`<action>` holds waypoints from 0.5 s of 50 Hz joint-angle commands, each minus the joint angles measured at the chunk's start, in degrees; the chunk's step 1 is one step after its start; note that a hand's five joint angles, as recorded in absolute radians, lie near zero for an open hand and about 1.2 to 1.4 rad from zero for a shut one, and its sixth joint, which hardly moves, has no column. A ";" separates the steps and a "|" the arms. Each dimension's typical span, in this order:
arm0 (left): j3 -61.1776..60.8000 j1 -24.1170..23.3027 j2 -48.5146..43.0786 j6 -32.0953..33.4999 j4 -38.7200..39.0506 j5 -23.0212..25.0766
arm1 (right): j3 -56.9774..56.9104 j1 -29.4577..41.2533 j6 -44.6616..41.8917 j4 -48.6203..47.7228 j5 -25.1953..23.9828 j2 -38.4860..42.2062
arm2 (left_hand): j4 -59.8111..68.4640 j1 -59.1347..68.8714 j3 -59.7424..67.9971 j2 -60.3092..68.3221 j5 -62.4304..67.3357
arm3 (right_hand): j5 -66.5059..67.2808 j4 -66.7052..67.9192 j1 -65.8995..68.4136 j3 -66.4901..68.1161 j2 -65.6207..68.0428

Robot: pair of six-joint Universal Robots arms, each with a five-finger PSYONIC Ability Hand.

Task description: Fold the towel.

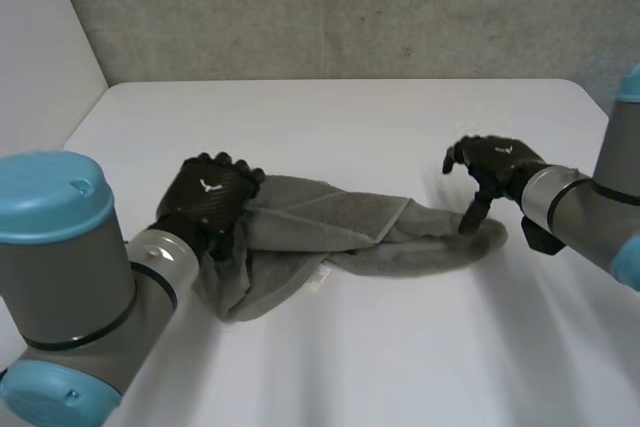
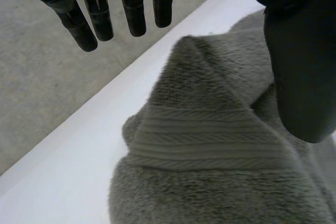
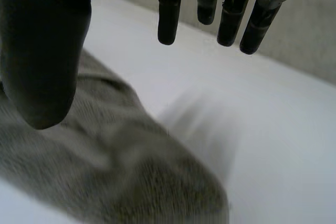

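White table with a crumpled grey towel

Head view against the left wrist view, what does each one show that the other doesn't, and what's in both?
Head view: the right hand open at one end of the grey towel, whose whole crumpled length lies across the table. Left wrist view: the towel's woven band up close, on a raised fold under the palm. Both: the left hand, the towel, the white table.
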 commanded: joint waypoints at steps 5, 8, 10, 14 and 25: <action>-0.89 -3.64 -1.40 4.15 2.28 -0.12 | -7.46 -2.95 -0.55 3.56 1.03 8.95 | -2.99 -3.27 -2.62 -2.83 -11.23 | -3.28 -4.23 -3.25 -3.20 -3.49; -0.80 -3.64 -1.93 4.95 2.55 -0.12 | -7.63 -3.13 -0.55 3.56 0.94 8.95 | -2.99 -3.27 -2.61 -2.83 -11.22 | -3.19 -4.14 -3.17 -3.12 -3.41; -0.19 -3.72 -2.89 6.44 2.55 -0.21 | -7.63 -3.57 -0.63 3.48 0.76 9.12 | -2.65 -2.93 -2.28 -2.50 -10.89 | -2.35 -3.30 -2.33 -2.28 -2.57; 0.43 -3.90 -3.95 7.59 2.64 -0.21 | -7.99 -3.48 -1.78 3.65 0.76 10.18 | -2.48 -2.76 -2.11 -2.33 -10.72 | -2.18 -3.13 -2.16 -2.11 -2.40; 4.38 -4.34 -9.49 8.20 2.72 -0.74 | -8.42 -3.13 -5.47 3.83 0.76 12.99 | 1.72 1.44 2.10 1.88 -6.51 | 11.61 10.66 11.63 11.68 11.40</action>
